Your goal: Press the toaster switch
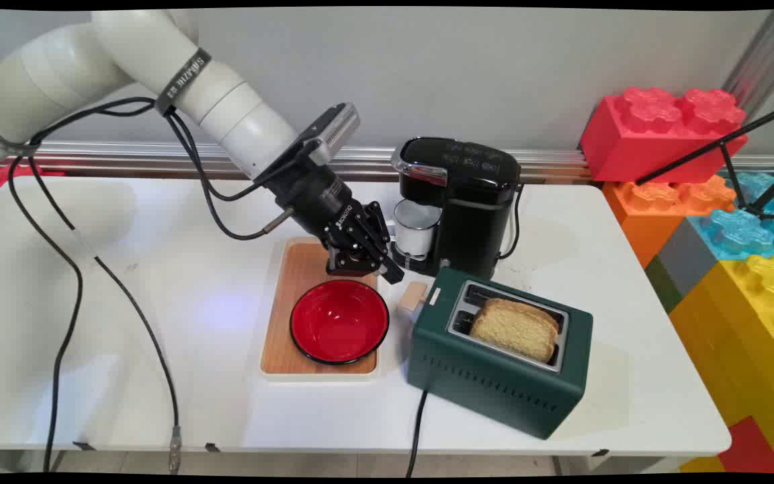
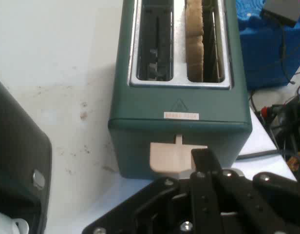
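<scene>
From the main view, the black gripper hangs at a slant over the far end of a wooden tray, its tip just beside the pale beige lever that sticks out from the far-left end of a green toaster. Whether tip and lever touch cannot be told here. The fingers look drawn close together with nothing between them. One red bowl sits on the tray, below the gripper. One black coffee machine stands behind the toaster, with one white cup under its spout. The toaster has two slots; bread stands in the nearer one, seemingly two slices. The table is white, a plain grey wall behind it, and large toy bricks in red, orange, blue and yellow are stacked at the right.

From the hand view, the toaster fills the middle, its lever right at the fingertip; the one dark fingertip in view overlaps the lever's right edge. The gripper shows only its linkage and that tip, closed as far as can be seen. One slot is bare, the other holds bread. A corner of the coffee machine shows at left on the speckled white table.
</scene>
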Controlling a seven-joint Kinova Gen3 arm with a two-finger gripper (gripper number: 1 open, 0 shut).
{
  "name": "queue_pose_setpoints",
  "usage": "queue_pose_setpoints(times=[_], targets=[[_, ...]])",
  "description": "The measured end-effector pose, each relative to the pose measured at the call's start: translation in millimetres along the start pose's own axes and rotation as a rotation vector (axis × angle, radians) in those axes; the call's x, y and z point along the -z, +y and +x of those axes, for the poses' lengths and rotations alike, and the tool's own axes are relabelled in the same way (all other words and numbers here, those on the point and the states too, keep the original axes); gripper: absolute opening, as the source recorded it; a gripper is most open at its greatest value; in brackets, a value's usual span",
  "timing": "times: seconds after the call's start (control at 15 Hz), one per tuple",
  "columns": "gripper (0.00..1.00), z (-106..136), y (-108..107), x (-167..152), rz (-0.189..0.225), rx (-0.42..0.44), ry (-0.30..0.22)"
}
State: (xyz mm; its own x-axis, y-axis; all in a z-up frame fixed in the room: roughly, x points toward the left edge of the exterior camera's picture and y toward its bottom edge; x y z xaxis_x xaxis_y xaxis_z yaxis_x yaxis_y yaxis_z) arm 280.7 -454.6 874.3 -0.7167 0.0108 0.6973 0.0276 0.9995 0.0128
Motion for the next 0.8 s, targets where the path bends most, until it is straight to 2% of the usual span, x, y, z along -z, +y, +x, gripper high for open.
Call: queue_pose_setpoints(times=[0.8], targets=[[0.0,-41,-6,-19,-0.036,0.106,0.115]])
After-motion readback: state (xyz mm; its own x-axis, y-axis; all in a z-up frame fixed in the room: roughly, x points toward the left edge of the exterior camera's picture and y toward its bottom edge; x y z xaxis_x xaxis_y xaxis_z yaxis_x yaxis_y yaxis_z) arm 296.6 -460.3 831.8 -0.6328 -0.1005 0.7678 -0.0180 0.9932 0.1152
